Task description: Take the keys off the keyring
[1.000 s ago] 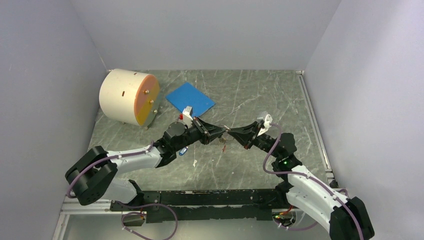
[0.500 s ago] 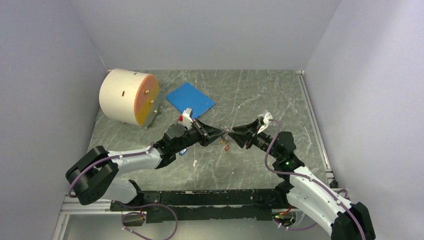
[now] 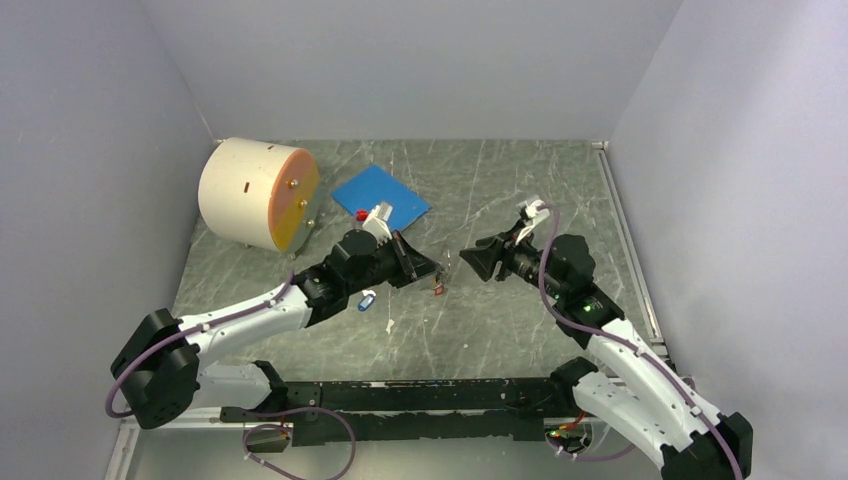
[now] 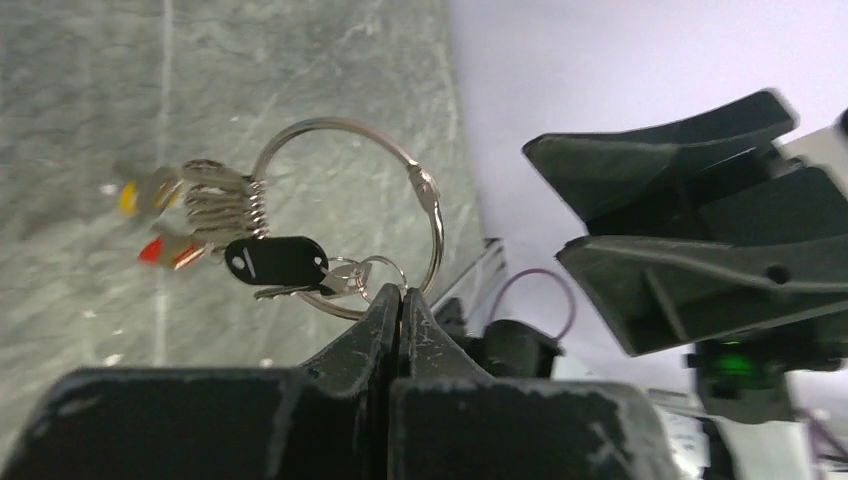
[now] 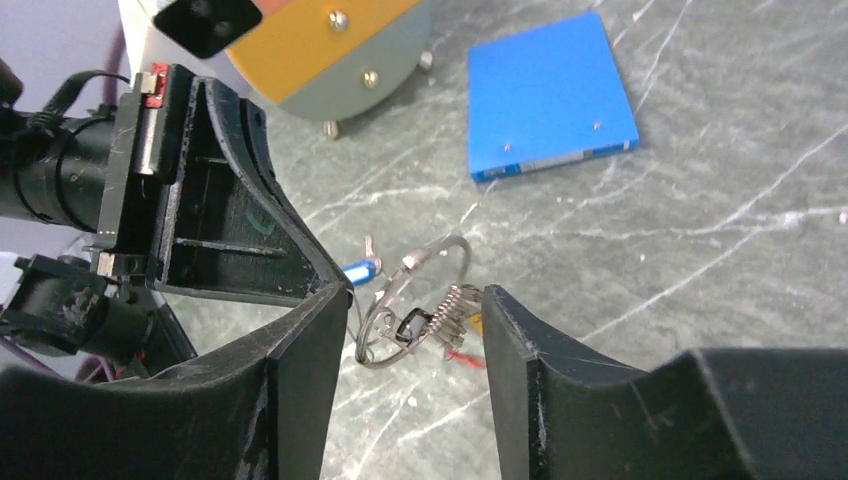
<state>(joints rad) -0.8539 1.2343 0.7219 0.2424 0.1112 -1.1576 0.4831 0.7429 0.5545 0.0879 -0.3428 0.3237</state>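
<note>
Left gripper [image 4: 400,296] clamps one key's small ring, holding the stiff, slippery wire keyring [image 4: 437,215] above mid-tabletop; right gripper [image 5: 412,295], jaws apart, should pinch the light keys [image 4: 275,262] by their heads.

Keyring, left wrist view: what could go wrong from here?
1. The left fingers pinch only a short stretch of one key's small, thin ring, so it could swivel or slip out.
2. The keys hang bunched together on one side of the keyring. The open right fingers, not yet touching anything, may catch several keys at once or close on the wire instead.
</note>
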